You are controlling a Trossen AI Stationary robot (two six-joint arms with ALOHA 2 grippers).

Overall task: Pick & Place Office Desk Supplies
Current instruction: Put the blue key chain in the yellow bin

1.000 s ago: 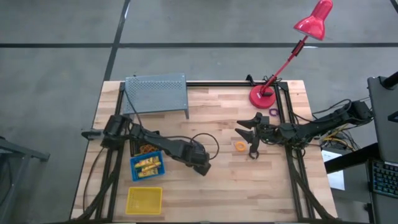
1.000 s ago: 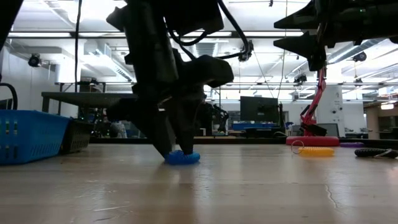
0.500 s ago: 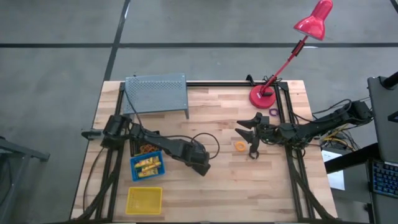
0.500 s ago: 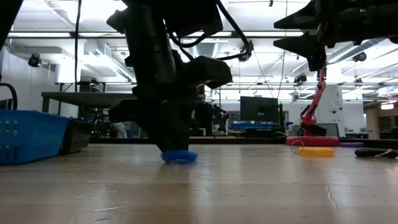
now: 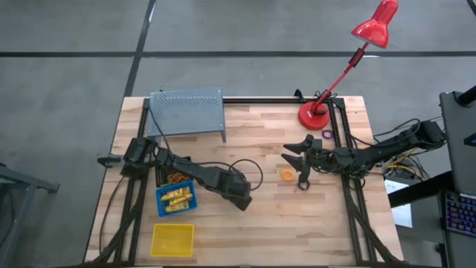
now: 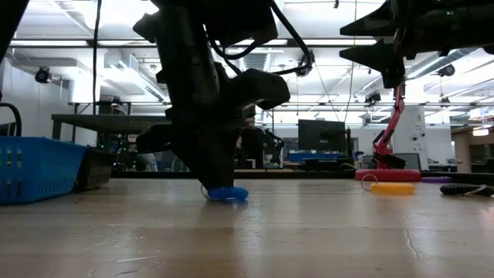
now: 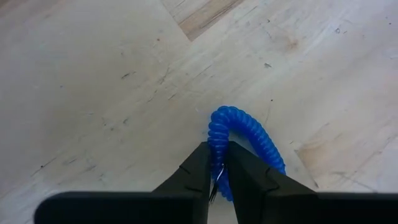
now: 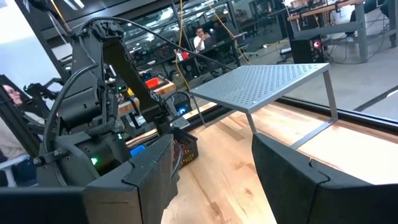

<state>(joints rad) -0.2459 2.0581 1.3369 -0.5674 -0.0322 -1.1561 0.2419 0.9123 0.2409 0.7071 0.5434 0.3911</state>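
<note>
A blue coiled ring [image 7: 249, 132] lies on the wooden table, seen in the low view as a blue ring [image 6: 228, 193] under the left arm. My left gripper [image 7: 216, 160] points steeply down and is shut on it, near the table's middle [image 5: 242, 199]. My right gripper [image 5: 301, 164] hangs open above the table at the right, level, with nothing between its fingers [image 8: 214, 180]. An orange ring [image 5: 287, 175] lies flat on the table just beside it. A purple ring [image 5: 327, 135] lies by the lamp's base. My left gripper pinches one side of the blue ring's coil [image 7: 216, 138] between its two fingertips. One finger stands outside the loop and the other on the hollow's side. The fingers come from above, slanting down. The ring's far arc [image 7: 261, 137] rests on the table.
At the left stand a blue bin [image 5: 176, 199] holding yellow items, a yellow bin [image 5: 172, 239] and a black bin [image 5: 172, 177]. A grey mesh stand [image 5: 186, 112] is at the back left, a pink lamp's base [image 5: 315, 115] at the back right. A black cable [image 5: 245, 167] loops mid-table.
My left gripper has shut on the blue ring: its fingers stood apart around the ring a second ago and now meet on its coil. The arm has stayed in place, and the ring remains on the table.
</note>
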